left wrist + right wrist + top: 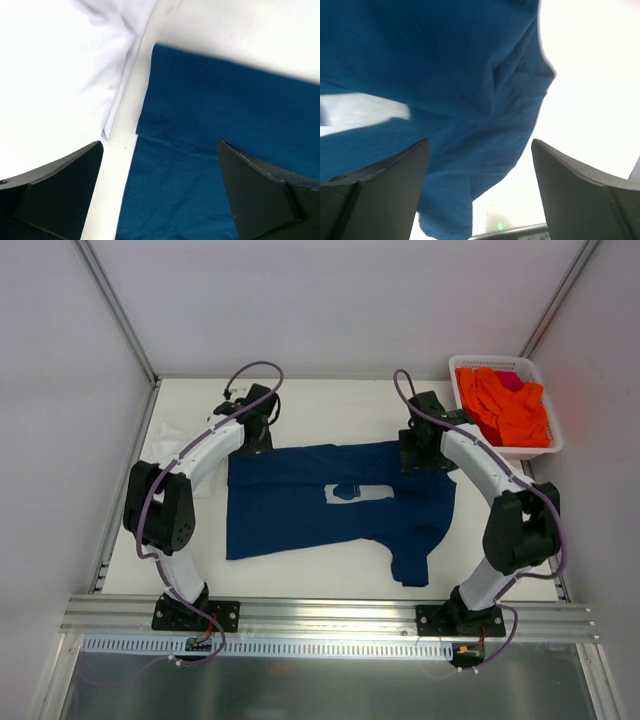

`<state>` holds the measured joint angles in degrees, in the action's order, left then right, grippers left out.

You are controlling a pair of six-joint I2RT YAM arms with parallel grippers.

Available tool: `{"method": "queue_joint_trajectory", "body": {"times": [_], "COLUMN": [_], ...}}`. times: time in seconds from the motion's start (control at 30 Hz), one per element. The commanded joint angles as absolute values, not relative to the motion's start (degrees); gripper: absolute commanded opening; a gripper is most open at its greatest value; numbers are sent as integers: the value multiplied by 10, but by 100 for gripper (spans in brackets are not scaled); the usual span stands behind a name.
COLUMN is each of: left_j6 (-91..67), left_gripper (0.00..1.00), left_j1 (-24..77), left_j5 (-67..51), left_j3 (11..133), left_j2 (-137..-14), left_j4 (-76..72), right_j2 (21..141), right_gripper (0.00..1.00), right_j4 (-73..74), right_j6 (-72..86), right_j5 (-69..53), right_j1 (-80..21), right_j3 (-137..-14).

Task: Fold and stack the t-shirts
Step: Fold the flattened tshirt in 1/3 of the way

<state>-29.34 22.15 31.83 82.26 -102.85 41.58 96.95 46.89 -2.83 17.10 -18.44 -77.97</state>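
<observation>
Left gripper point(160, 150), jaws wide apart over the far left corner of the navy t-shirt point(330, 505) spread flat on the table point(330, 400), right gripper point(480, 145) likewise parted above its far right corner — neither holding cloth, white t-shirt point(60, 75) just left of the navy one, mostly hidden under the left arm point(190, 465).

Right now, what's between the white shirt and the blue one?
Only a narrow strip of bare tabletop separates the white t-shirt from the navy t-shirt. The left wrist view shows it best.

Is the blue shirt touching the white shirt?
Apart. The left wrist view shows a bare strip of table running between the white t-shirt and the navy t-shirt.
</observation>
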Motion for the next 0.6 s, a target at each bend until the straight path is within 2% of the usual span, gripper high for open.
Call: {"method": "queue_joint_trajectory", "body": {"times": [0.0,0.1,0.13,0.2,0.23,0.3,0.33,0.57], "left_j6": [-279,-269,-269,-276,-279,-289,-291,-293], "left_gripper": [99,96,85,65,34,9,0,0], "left_j1": [224,223,223,223,224,224,224,224], "left_j5": [338,329,317,304,294,288,285,268], "left_j3": [873,889,892,894,893,889,888,876], "left_j2": [-998,-1030,-1047,-1063,-1076,-1086,-1096,-1111], "left_j4": [420,421,421,421,421,421,421,420], "right_j2": [889,914,926,979,998,1064,1085,1237], "right_gripper": [86,60,26,3,1,1,0,1], "right_j4": [448,446,445,446,448,463,470,529], "right_j6": [-47,-55,-55,-53,-52,-47,-44,-33], "right_j5": [172,171,171,160,151,124,122,115], "right_j1": [-185,-181,-179,-165,-160,-143,-141,-103], "right_j3": [-841,-867,-886,-907,-930,-959,-989,-1091]}}
